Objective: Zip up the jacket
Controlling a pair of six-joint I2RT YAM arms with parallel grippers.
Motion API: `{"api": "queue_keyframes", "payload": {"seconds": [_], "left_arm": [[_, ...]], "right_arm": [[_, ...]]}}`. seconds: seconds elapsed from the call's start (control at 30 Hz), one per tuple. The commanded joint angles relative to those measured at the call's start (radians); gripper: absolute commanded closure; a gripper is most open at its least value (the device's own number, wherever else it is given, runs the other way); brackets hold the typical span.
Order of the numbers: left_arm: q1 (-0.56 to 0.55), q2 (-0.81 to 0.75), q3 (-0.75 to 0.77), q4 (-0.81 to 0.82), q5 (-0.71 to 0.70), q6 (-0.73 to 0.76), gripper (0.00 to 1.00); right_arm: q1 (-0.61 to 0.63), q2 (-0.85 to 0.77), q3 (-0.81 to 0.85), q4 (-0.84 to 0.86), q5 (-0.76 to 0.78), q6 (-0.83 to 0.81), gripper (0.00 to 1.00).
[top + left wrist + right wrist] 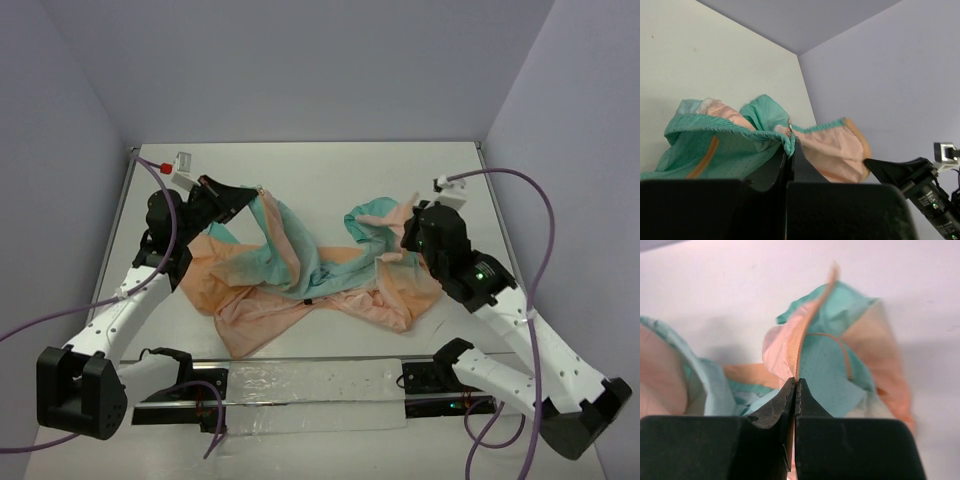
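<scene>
Pale lilac walls are set round a white table (pixel 330 170), and the jacket (pixel 300 275) is crumpled across the middle of it, peach-orange where it lies flat and teal-green where it's pulled up at each end. The left gripper (pixel 791 148) is clamped tight, with a gathered teal edge pinched between the jaws and held off the table at the far left. The right gripper (pixel 796 385) is squeezed fully together, with a thin peach edge caught in it.

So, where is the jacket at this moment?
In the top view the jacket lies crumpled in the middle of the table, between the left gripper, shut on a teal edge, and the right gripper, shut on a peach edge.
</scene>
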Motion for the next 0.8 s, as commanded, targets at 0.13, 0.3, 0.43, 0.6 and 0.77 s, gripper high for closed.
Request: {"api": "queue_keyframes", "payload": {"seconds": [0.13,0.3,0.43,0.6,0.77], "left_arm": [[0.007,0.033,0.081,0.005,0.029,0.042,1.0],[0.007,0.026,0.051,0.016,0.025,0.035,1.0],[0.007,0.025,0.042,0.0,0.028,0.04,1.0],[0.008,0.001,0.044,-0.038,0.016,0.062,1.0],[0.008,-0.008,0.04,-0.053,0.001,0.062,1.0]], "right_arm": [[0.037,-0.03,0.013,-0.134,0.136,-0.075,1.0],[0.302,0.216,-0.047,-0.032,0.017,-0.079,1.0],[0.461,0.63,0.036,-0.078,-0.077,-0.095,0.91],[0.502,0.63,0.05,-0.098,-0.037,-0.073,0.32],[0.412,0.424,0.017,-0.035,-0.118,-0.041,0.35]]}}
